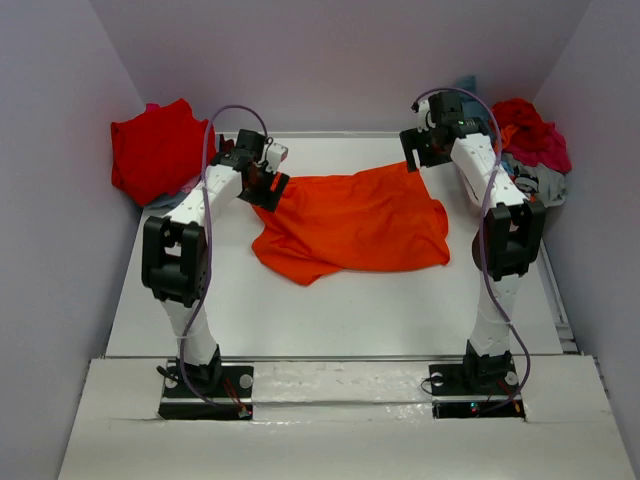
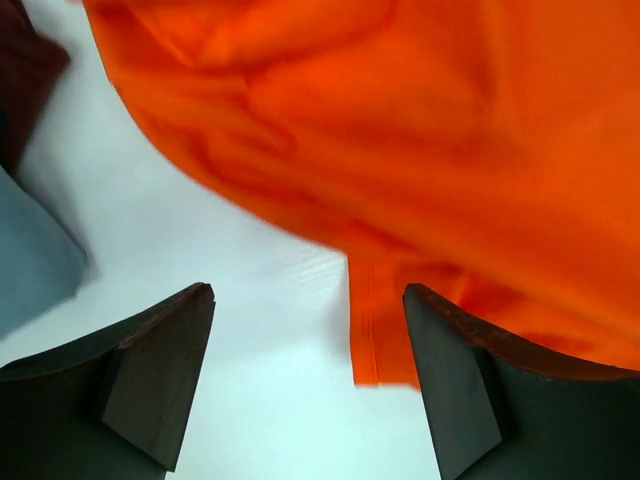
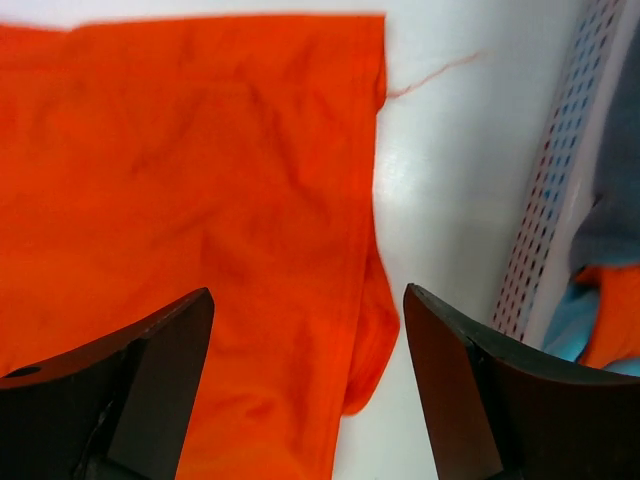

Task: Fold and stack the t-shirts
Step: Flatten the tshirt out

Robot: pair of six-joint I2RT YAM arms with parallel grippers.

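A bright orange t-shirt lies spread and rumpled in the middle of the white table. My left gripper is open and empty at the shirt's far left corner; in the left wrist view a hemmed orange edge hangs between the fingers. My right gripper is open and empty at the shirt's far right corner; in the right wrist view the orange cloth lies under and between the fingers. A red shirt sits heaped at the far left. A red and grey pile of shirts is at the far right.
A white perforated basket wall stands just right of my right gripper, holding grey, teal and orange cloth. Grey cloth and dark red cloth lie left of my left gripper. Lilac walls close in the sides and back.
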